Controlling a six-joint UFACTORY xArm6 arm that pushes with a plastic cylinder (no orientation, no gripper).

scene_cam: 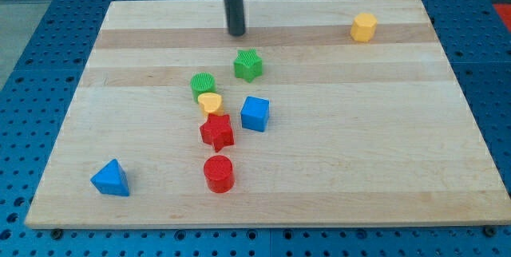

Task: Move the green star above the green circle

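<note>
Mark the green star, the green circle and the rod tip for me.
green star (248,65), camera view, top face centre.
green circle (203,85), camera view, top face.
my tip (237,33), camera view, rod's very end, above the star.

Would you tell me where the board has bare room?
Bare: right of the blue cube below the yellow hexagon, and the left edge above the blue pyramid. Crowded: centre, around the green circle and green star.

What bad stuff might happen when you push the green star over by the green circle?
My tip sits just above the green star, toward the view's top. Pushing from there would likely send the star down toward the blue cube, not above the green circle. A push too far toward the view's left might bump the circle, which touches the yellow heart, shifting both.
</note>
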